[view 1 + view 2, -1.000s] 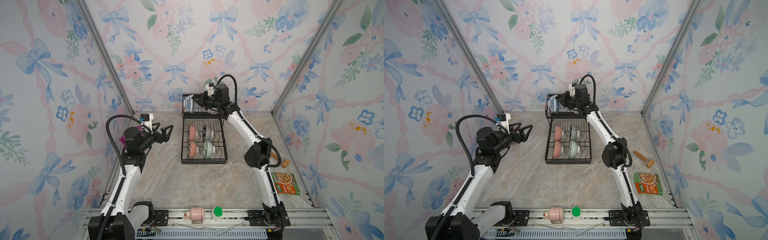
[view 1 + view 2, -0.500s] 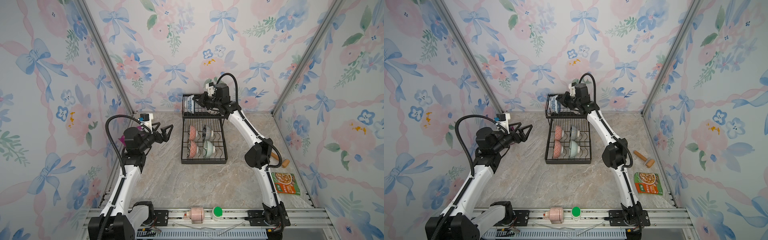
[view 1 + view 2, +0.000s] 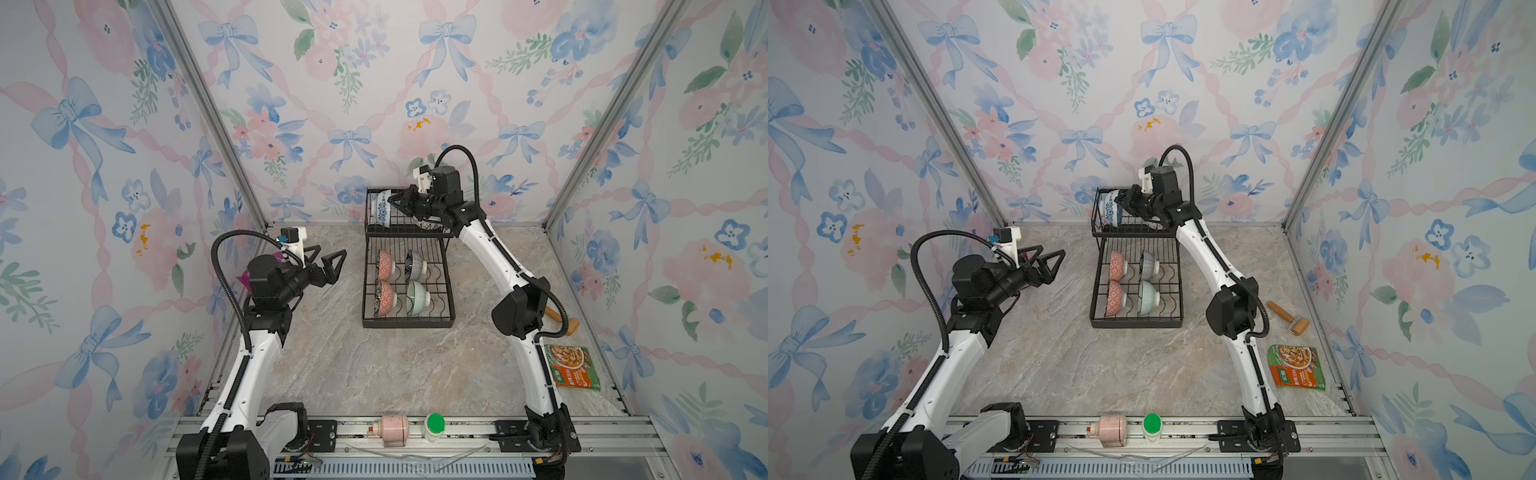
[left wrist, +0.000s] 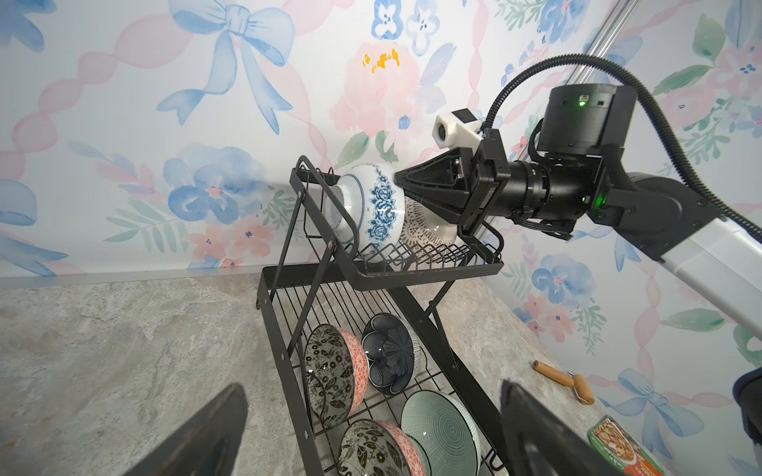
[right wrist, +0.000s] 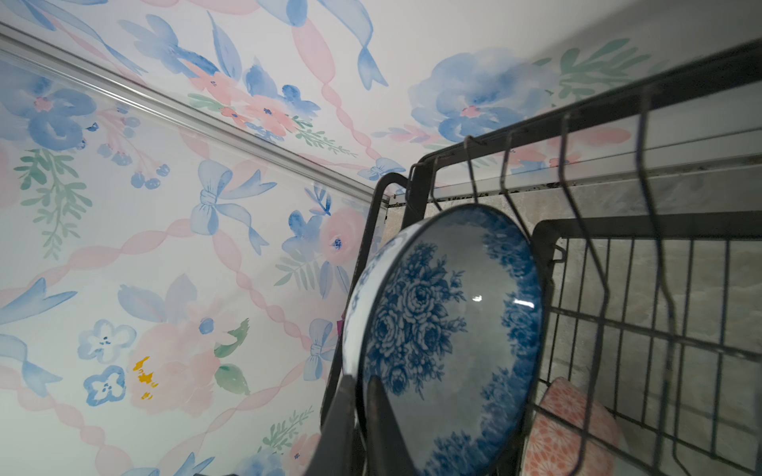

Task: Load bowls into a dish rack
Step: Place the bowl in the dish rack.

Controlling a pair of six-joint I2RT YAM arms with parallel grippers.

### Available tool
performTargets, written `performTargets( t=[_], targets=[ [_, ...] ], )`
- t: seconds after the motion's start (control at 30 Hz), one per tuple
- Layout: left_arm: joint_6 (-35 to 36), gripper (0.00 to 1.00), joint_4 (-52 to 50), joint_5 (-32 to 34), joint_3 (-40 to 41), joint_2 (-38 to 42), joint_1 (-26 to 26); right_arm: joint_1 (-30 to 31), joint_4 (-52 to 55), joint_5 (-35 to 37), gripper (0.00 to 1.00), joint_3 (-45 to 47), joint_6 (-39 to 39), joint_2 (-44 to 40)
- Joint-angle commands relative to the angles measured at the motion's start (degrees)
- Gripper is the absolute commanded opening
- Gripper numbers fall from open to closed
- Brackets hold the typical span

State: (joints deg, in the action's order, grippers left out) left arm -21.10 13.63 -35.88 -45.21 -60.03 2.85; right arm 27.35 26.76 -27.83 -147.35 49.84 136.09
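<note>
Right wrist view brings us close to the blue floral bowl [image 5: 445, 329]. It stands on edge at one end of the railed upper tier of the dish rack [image 4: 429, 272], and the right gripper [image 5: 361, 387] is pinched on its rim, one finger inside and one outside. In the same tier, under that gripper's body, we see the lattice bowl [image 4: 424, 230].

The slotted lower tier holds four more bowls on edge. A pink-red bowl [image 3: 385, 266] sits beside the dark blue petal bowl [image 3: 417, 264] in the back row. A second pink-red bowl [image 3: 385, 297] sits beside the mint green bowl [image 3: 417, 295] in front.

To the rack's left and well apart from it, the left gripper [image 3: 332, 249] hangs above the table [image 3: 374, 374] — fingers spread wide, nothing between them. Near the right wall lie a wooden roller [image 3: 1287, 318] and a food packet [image 3: 1296, 365].
</note>
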Motion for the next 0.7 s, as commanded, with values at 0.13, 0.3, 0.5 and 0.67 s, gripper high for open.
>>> performTargets(
  t=[0.13, 0.3, 0.5, 0.67],
  targets=[
    [-0.3, 0.98, 1.6, -0.5, 0.5, 1.1, 0.7, -0.9, 15.2, 4.5, 0.14, -4.4, -6.5, 1.5],
    [-0.4, 0.98, 1.7, -0.5, 0.6, 1.0, 0.8, -1.1, 16.7, 6.5, 0.15, -4.5, -8.9, 0.8],
    [-0.3, 0.98, 1.7, -0.3, 0.6, 0.8, 0.9, -1.1, 20.0, 9.8, 0.15, -7.2, -11.4, 1.9],
    [-0.3, 0.98, 1.7, -0.3, 0.6, 0.7, 0.9, -0.9, 20.9, 12.3, 0.16, -7.6, -12.9, 1.5]
  ],
)
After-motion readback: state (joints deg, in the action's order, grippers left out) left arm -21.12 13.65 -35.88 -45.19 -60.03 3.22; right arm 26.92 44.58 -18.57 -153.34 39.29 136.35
